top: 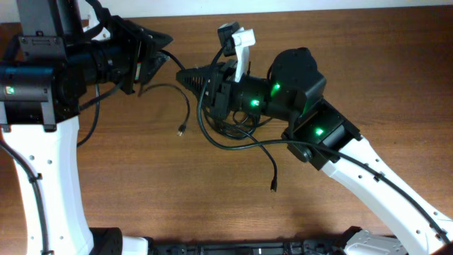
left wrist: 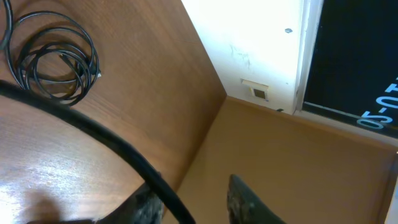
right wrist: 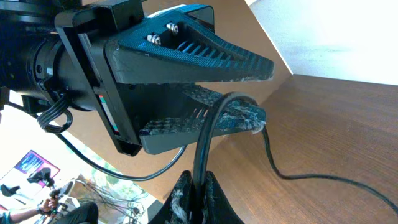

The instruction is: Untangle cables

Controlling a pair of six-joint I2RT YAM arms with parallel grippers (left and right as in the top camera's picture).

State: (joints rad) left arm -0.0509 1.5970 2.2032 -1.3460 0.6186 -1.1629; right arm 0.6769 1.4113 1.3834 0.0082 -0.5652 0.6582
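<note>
A thin black cable (right wrist: 203, 140) runs up from my right gripper (right wrist: 199, 186), which is shut on it, and lies over the lower finger of my left gripper (right wrist: 264, 93). My left gripper (left wrist: 194, 186) is open, with that cable (left wrist: 112, 142) crossing its left finger. In the overhead view the two grippers meet tip to tip, left (top: 164, 58) and right (top: 179, 75). One loose strand (top: 187, 106) ends in a plug at mid-table. A longer strand (top: 233, 146) curves to a plug near the front. A small coil (left wrist: 93, 56) lies on the table, partly hidden under my right arm.
The wooden table (top: 141, 184) has its far edge just behind the grippers. A white wall and a dark screen (left wrist: 354, 56) stand beyond the table's edge. My right arm's white link (top: 382, 184) crosses the front right.
</note>
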